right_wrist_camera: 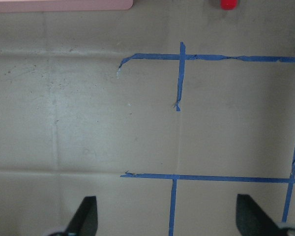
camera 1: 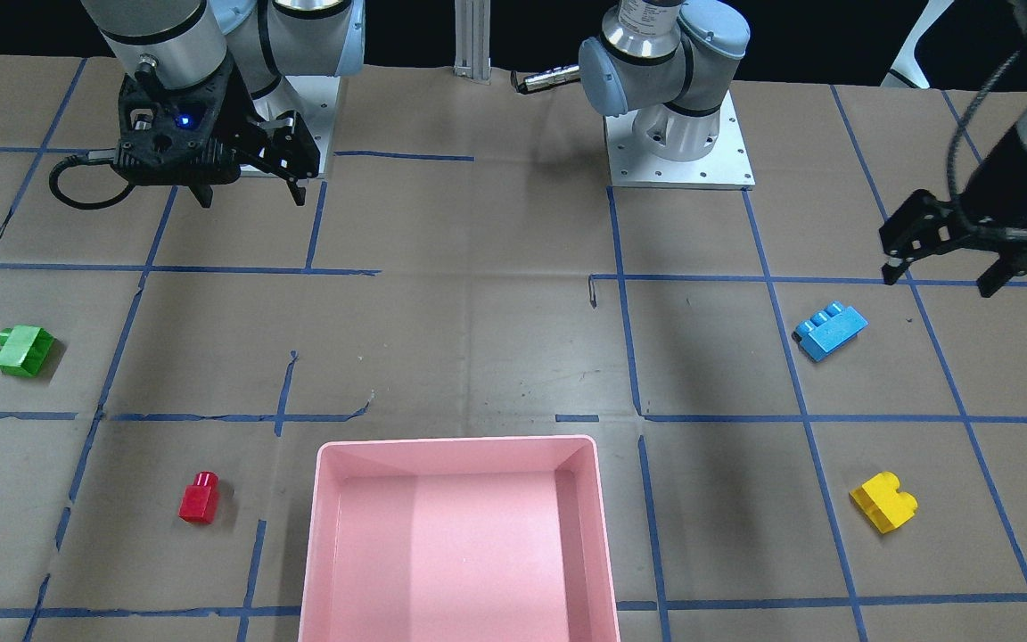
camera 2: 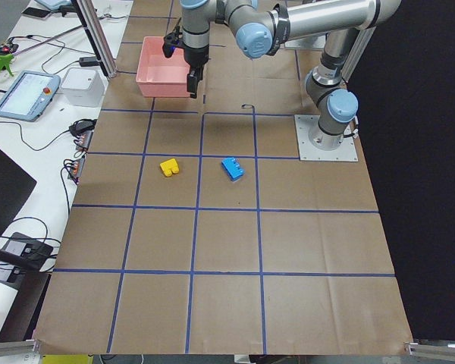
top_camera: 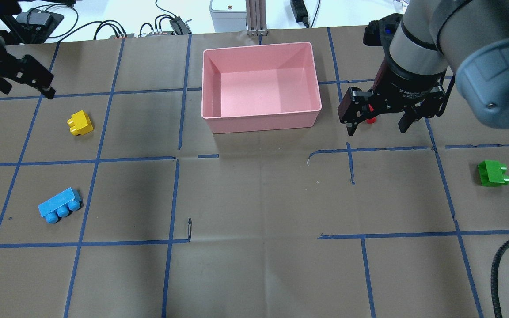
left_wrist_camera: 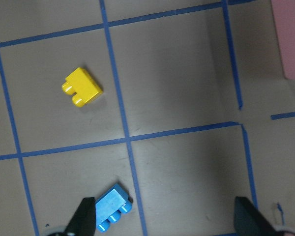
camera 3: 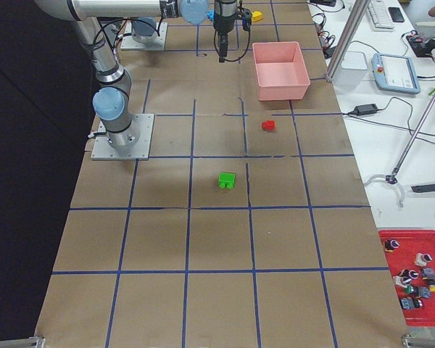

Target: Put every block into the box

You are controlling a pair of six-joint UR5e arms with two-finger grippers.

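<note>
The pink box stands at the table's far middle, and nothing lies in it. The yellow block and the light-blue block lie on the robot's left side. The green block and the red block lie on its right side. My left gripper hangs open and empty above the table, beyond the yellow block and the light-blue block. My right gripper hangs open and empty right of the box, partly hiding the red block in the overhead view.
Blue tape lines grid the brown table. The two arm bases stand at the robot's edge. Cables and devices lie past the far edge behind the box. The pink box edge shows in the left wrist view.
</note>
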